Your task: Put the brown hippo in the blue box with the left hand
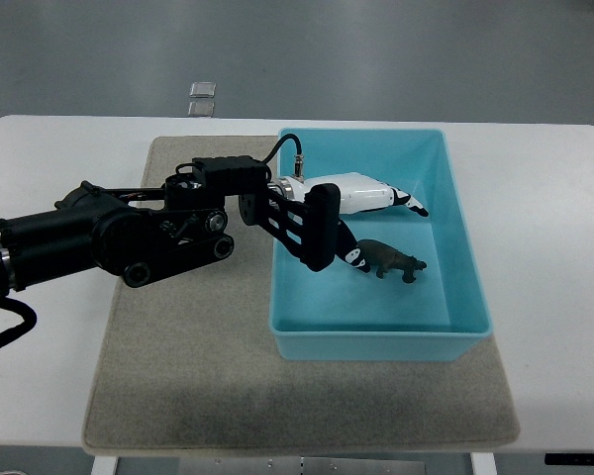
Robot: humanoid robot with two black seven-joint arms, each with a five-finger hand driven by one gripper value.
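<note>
Inside the blue box (pixel 455 287), the brown hippo (pixel 391 261) stands upright on the floor of the bin, slightly right of its middle, its head pointing toward the right wall. Just left of the toy, the dark tip of one finger (pixel 356 257) of the robot's left hand (pixel 371 213) reaches down close beside the hippo's rear; whether it touches cannot be told from above. The hand's white-shelled fingers are spread and hold nothing, the upper ones stretching right over the far half of the box, their black-and-white tips hanging clear of the toy. A black bracket on the wrist crosses the box's left rim, and a thin cable loops up from a connector near the far left corner of the bin. The black left arm (pixel 109 237) runs in from the picture's left edge, across a grey mat (pixel 178 376) that lies on the white table (pixel 554 327). The box sits on the right part of that mat, its right side reaching past the mat's edge in the far half. Beyond the table's far edge, two small pale squares (pixel 202 97) lie on the grey floor.
</note>
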